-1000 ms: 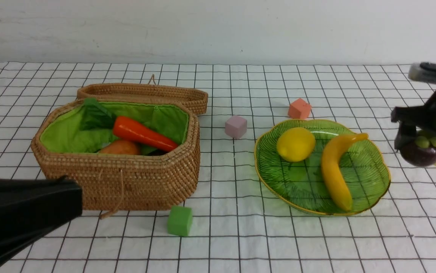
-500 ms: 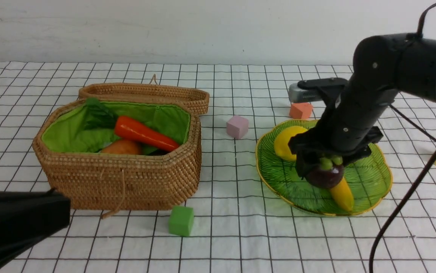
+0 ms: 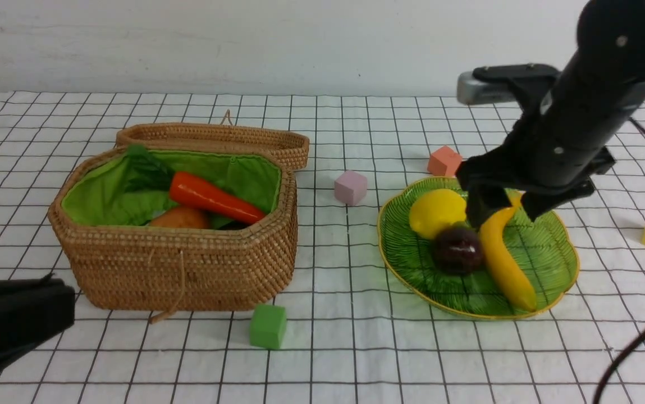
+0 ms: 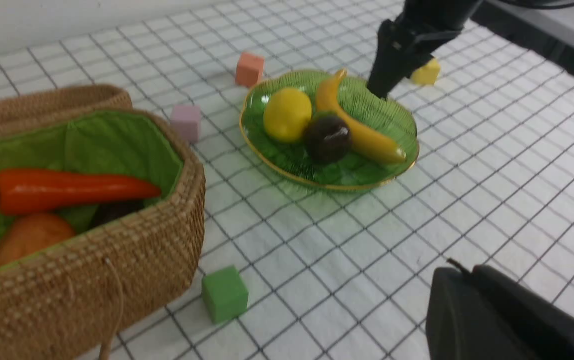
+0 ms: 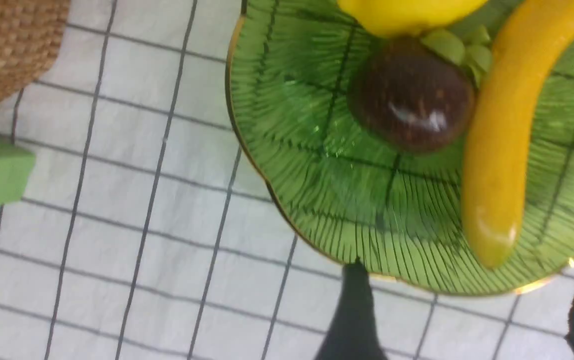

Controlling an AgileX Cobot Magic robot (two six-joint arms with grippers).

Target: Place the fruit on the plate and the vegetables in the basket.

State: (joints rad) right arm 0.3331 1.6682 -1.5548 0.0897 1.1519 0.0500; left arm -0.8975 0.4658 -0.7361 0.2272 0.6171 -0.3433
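Pink cube (image 3: 350, 187) between basket (image 3: 187, 269) and plate (image 3: 406, 264).

Right arm (image 3: 580, 129) matte black, silver screws, grey camera block above black tapered fingers (image 3: 476, 207); black cable (image 3: 631, 348) trailing.

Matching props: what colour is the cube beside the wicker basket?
Green foam cube; clearest in the front view.

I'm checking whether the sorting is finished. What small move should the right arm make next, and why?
Probably lift the right pincer straight up and away. It stands open and empty above the plate, where the mangosteen lies free between the lemon and the banana. The carrot already sits in the basket.
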